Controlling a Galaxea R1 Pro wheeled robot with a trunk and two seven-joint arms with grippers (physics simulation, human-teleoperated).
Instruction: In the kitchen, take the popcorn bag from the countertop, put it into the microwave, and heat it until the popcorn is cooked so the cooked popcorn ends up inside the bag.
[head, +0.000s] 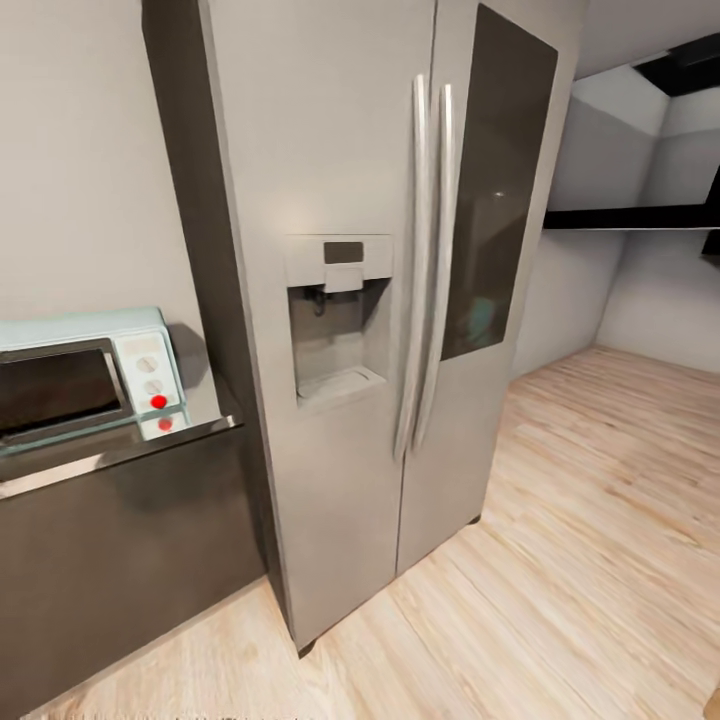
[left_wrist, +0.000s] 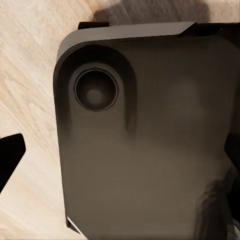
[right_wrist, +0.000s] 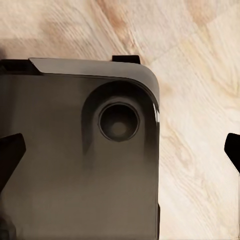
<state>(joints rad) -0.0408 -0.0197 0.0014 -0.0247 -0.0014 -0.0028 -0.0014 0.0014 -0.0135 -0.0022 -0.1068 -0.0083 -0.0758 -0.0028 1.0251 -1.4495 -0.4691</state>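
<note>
Stainless-grey fridge (head: 380, 300) fills the middle of my head view: two doors, paired vertical handles (head: 430, 270), water dispenser (head: 335, 320) set in its left door, dark glass panel (head: 495, 190) on the right door. It stands on the pale wood floor (head: 600, 520), right beside the dark cabinet (head: 120, 560).

Microwave (head: 85, 375) sits on the worktop (head: 110, 455) at the far left of my head view, near the worktop's right end, close to the fridge side. Mint-blue body, dark door closed, knobs and a red button on its right panel. It is cut off by the frame edge. Worktop front edge is a thin bright steel strip.

Popcorn bag: not visible from here.

Left gripper (left_wrist: 120, 155): dark fingertips at opposite edges of the wrist view, spread wide apart, nothing between them. Below it is my own dark base (left_wrist: 150, 150) with a round recess, wood floor beyond.

Right gripper (right_wrist: 120, 155): same, fingertips wide apart and empty, above the base's other corner (right_wrist: 75, 160) and the floor.
</note>
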